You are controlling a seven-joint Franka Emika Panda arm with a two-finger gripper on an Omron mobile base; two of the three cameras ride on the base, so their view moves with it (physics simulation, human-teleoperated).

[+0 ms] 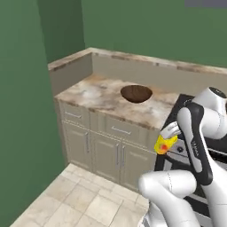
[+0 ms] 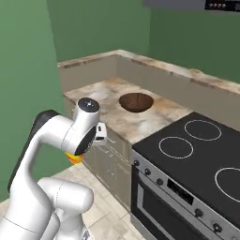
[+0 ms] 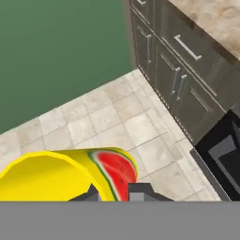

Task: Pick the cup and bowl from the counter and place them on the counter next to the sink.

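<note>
Gripper clamped on small yellow cup with red watermelon marking, held above tiled floor near beige cabinets; wide dark brown wooden bowl rests on marbled counter.

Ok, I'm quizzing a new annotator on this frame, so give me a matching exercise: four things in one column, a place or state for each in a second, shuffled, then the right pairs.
Things:
1. cup
2. bowl
3. stovetop
4. gripper

Places or states:
A. black glass with white burner rings, right of the marbled counter
B. shut on the yellow tumbler
C. resting on the counter
D. carried above the tiled floor, clear of the counter

Pairs: 1-D, 2-C, 3-A, 4-B
</note>
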